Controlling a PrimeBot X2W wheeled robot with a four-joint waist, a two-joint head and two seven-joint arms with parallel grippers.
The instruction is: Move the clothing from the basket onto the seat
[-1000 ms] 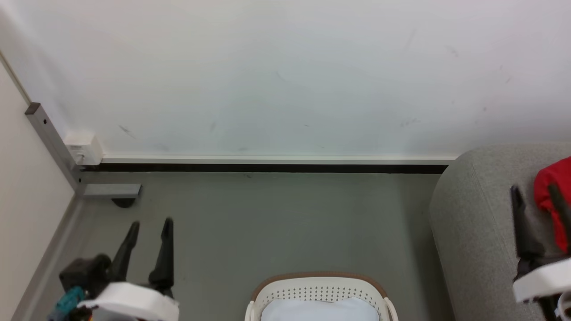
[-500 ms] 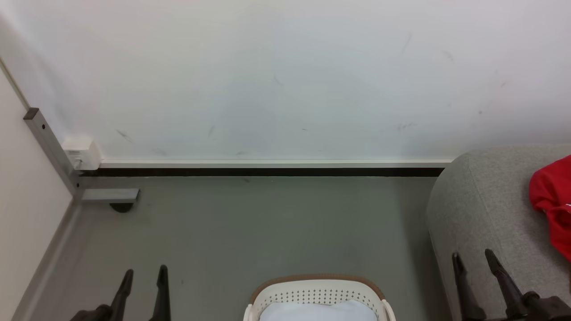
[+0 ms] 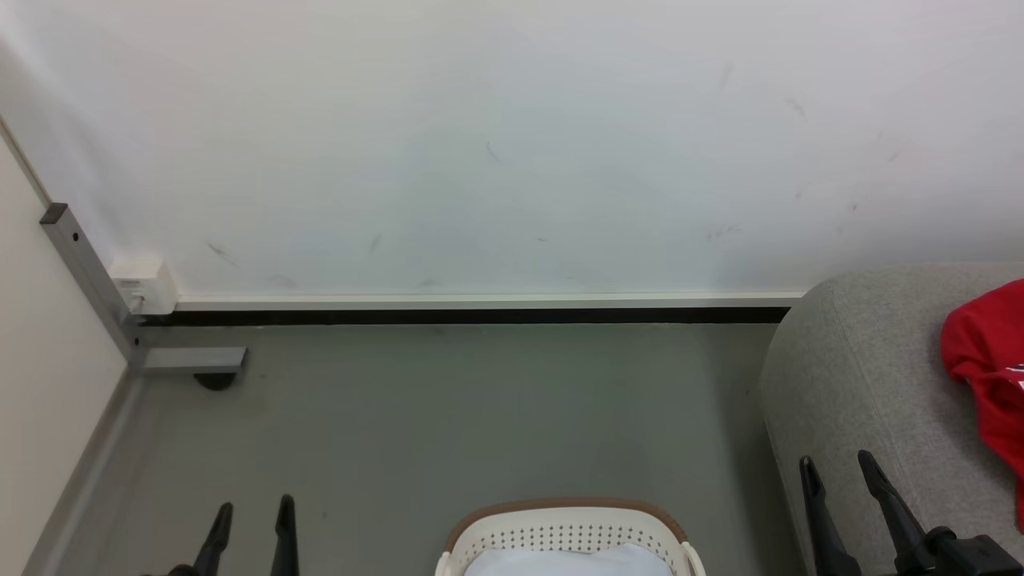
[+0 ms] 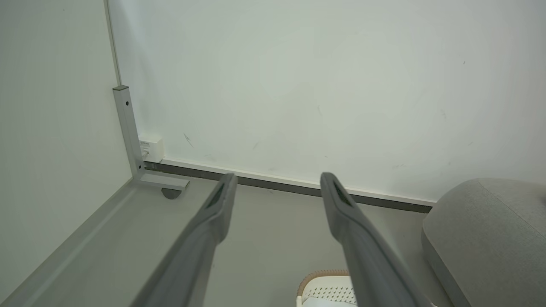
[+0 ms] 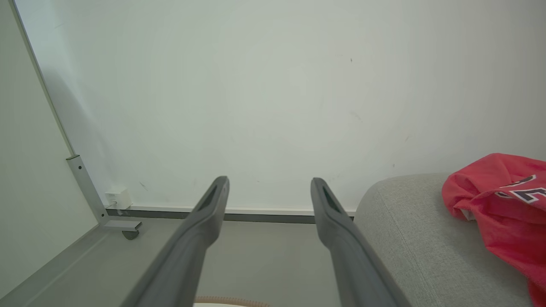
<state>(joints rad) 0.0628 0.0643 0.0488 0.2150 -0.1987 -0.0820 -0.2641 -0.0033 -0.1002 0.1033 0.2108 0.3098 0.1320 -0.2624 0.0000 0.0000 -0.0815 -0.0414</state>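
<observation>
Within the last second the right claw point(image 3: 838, 472) had drawn back from the soft red jersey garment point(image 3: 986, 364) and dropped low, to the right of the small rounded cream-white perforated plastic basket with a brown rim band point(image 3: 564, 507). Its fingers stood spread and empty. The left claw point(image 3: 254, 516) had likewise sunk, to the left of the basket, released and carrying nothing. Part of the shift was the camera's own slight tilt.

The red garment lay by itself on the large grey woven-fabric sofa point(image 3: 864, 360), to the right of the basket and beyond it, so that piece looked delivered. A small white garment point(image 3: 568, 563) still sat inside the basket, so the task was judged unfinished. One more reach into the basket seemed due, and both claws appeared readied for it.
</observation>
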